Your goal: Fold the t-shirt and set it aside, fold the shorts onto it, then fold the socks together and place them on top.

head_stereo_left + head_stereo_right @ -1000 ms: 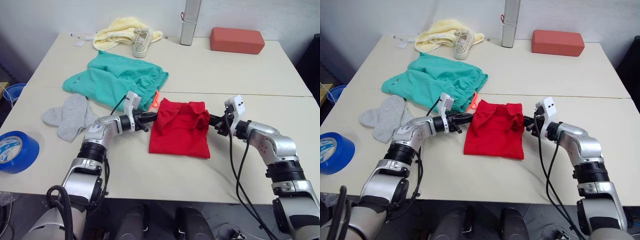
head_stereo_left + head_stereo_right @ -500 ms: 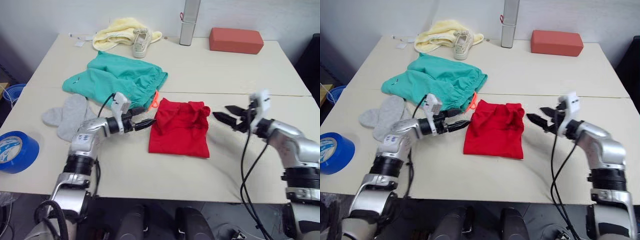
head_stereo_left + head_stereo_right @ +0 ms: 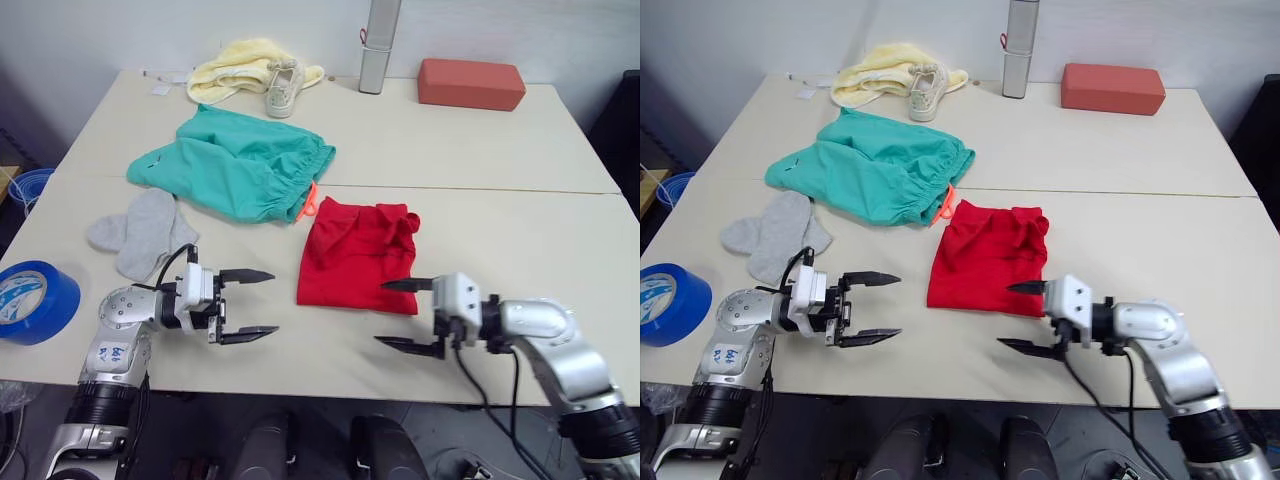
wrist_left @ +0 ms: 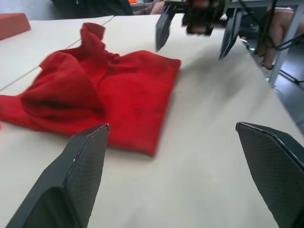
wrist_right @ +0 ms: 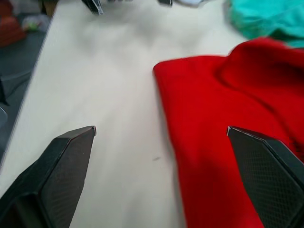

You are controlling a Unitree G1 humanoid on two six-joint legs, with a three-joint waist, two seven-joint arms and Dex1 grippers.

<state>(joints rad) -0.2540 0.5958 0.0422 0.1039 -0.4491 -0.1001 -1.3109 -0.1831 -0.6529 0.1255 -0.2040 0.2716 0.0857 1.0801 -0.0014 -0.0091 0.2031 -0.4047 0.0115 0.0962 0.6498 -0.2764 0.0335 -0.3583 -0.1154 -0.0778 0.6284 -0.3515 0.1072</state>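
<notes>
- T-shirt (image 3: 358, 258) lies folded into a rough rectangle near the middle of the table (image 3: 480, 130), long axis running from the near edge toward the far side, collar end bunched at the far end.
- Left gripper (image 3: 247, 305) is held low over the table, left of the t-shirt's near corner, fingers wide apart and pointing toward it; nothing is gripped.
- Right gripper (image 3: 405, 314) is held just off the near right corner of the t-shirt, fingers wide apart, empty; it is judged the nearer of the two.
- Both grippers face each other across the near short edge, so a further fold or a lift would be taken from that edge.
- Shorts (image 3: 235, 162) lie spread beyond and left of the t-shirt, orange drawstring (image 3: 309, 200) close to its far left corner.
- Socks (image 3: 140, 232) lie side by side left of the shorts' near edge, well apart from the t-shirt, on the left arm's side.
- No containers are seen on the table.
</notes>
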